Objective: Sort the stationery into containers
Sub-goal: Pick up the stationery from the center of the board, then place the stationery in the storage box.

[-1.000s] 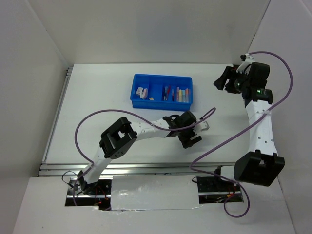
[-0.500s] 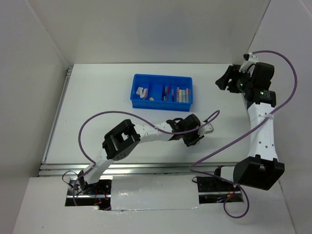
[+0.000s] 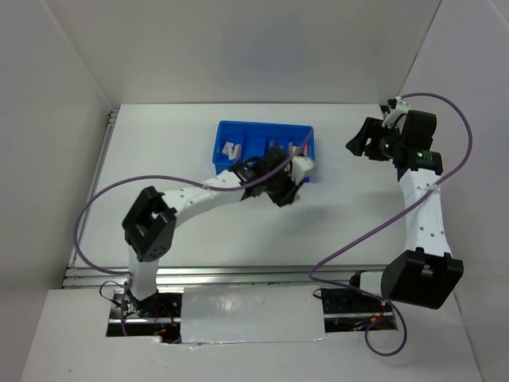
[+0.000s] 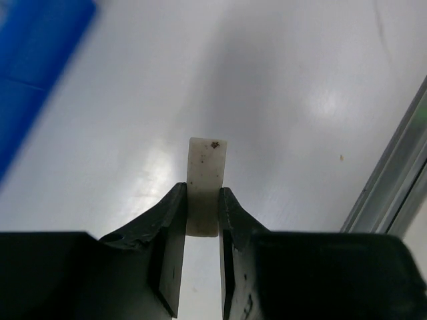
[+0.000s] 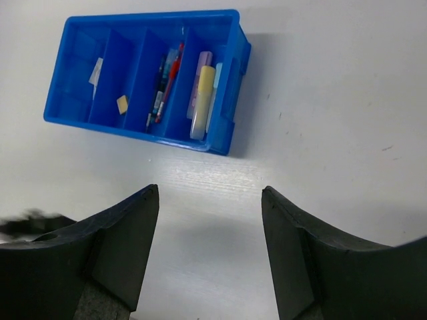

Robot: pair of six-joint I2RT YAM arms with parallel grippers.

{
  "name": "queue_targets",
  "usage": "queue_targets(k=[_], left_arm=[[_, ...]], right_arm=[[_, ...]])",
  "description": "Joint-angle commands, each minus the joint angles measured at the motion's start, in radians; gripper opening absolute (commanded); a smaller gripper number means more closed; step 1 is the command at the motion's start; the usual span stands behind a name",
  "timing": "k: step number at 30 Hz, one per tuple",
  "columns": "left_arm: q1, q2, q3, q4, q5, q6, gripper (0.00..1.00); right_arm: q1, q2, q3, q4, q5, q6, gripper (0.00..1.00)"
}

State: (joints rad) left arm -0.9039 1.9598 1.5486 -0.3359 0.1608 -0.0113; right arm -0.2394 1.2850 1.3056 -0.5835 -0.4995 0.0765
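Note:
My left gripper (image 4: 202, 195) is shut on a small white eraser block (image 4: 206, 170), which sticks out past the fingertips above the table. From above, this gripper (image 3: 296, 169) hangs with the eraser (image 3: 306, 165) just in front of the near right corner of the blue tray (image 3: 262, 124). The tray (image 5: 230, 40) holds pens (image 5: 165, 83), stubby markers (image 5: 203, 100), a tan piece (image 5: 123, 103) and a white eraser (image 5: 97, 70) in separate compartments. My right gripper (image 5: 210, 193) stands open and empty, off to the tray's right (image 3: 357, 142).
The left arm lies across the tray's front edge. A metal rail (image 4: 393, 180) runs along the table's edge. White walls close in the back and both sides. A purple cable (image 3: 374, 231) loops beside the right arm.
The left gripper closed on the eraser at mid-table, then swung left and away to the tray's near right corner. The right gripper shifted only slightly.

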Motion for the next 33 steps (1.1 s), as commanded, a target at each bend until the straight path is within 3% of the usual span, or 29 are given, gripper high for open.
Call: queue_targets(k=[1,6,10,15,25,33], left_arm=[[0.116,-0.136,0.12,-0.043,-0.015,-0.071,0.0],[0.289,-0.081,0.302,-0.13,-0.113,-0.173,0.0],[0.361,0.01,0.392,-0.172,-0.218,-0.236,0.0],[0.396,0.118,0.427,-0.19,-0.21,-0.286,0.0],[0.436,0.29,0.567,-0.166,-0.129,-0.372,0.0],[0.433,0.372,0.593,-0.147,-0.116,-0.383,0.18]], right_arm=[[0.014,0.01,-0.017,0.022,0.007,-0.006,0.69],[0.07,0.013,-0.055,0.022,-0.013,-0.032,0.67],[0.173,0.023,-0.083,0.024,-0.042,-0.151,0.57],[0.3,0.095,-0.086,0.022,-0.027,-0.239,0.43],[0.364,0.335,0.035,0.043,-0.042,-0.231,0.37],[0.434,0.464,0.119,-0.029,-0.034,-0.339,0.35]])
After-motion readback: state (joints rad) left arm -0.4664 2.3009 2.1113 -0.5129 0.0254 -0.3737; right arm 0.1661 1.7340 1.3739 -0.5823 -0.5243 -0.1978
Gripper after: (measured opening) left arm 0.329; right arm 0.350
